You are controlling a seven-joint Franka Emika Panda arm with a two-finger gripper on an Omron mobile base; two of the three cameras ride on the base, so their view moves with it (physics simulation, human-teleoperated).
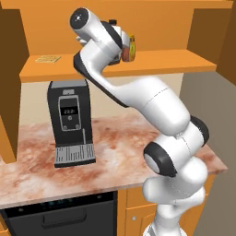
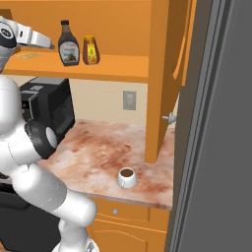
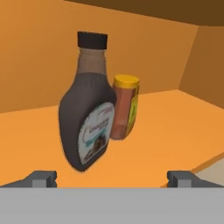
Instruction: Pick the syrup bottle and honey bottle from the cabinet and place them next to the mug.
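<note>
While the fingers [image 3: 43,178] stand spread wide at the bottom of the hand view, one tip low at the left and the other low at the right, nothing lies between them and nothing is pinched. Just above them, centre-left in that view, the syrup bottle [image 3: 87,113] stands upright on the cabinet shelf, label turned toward the camera. Close behind it on its right, partly covered by the dark body, is the honey bottle [image 3: 126,107]; whether the two touch I cannot tell.

From the right base view both bottles sit side by side at the upper left of the frame, syrup bottle [image 2: 68,44] left of honey bottle [image 2: 90,50], on the open shelf of the cabinet [image 2: 123,69]. The hand reaches in from the far left edge of that frame at about the bottles' height, short of them. From the left base view the arm's wrist covers most of the pair, with the honey bottle [image 1: 132,48] peeking out at the upper centre.

Down at the lower centre of the right base view the mug [image 2: 127,177] rests on the marbled desk [image 2: 98,147], well apart from the bottles, with no bottle beside it. A black coffee machine [image 1: 70,120] stands on the desk at the left of the left base view.

By my judgement the task is barely begun: neither bottle is grasped or moved yet, so both pickups and both placements beside the mug remain, the syrup bottle looking like the first target.
</note>
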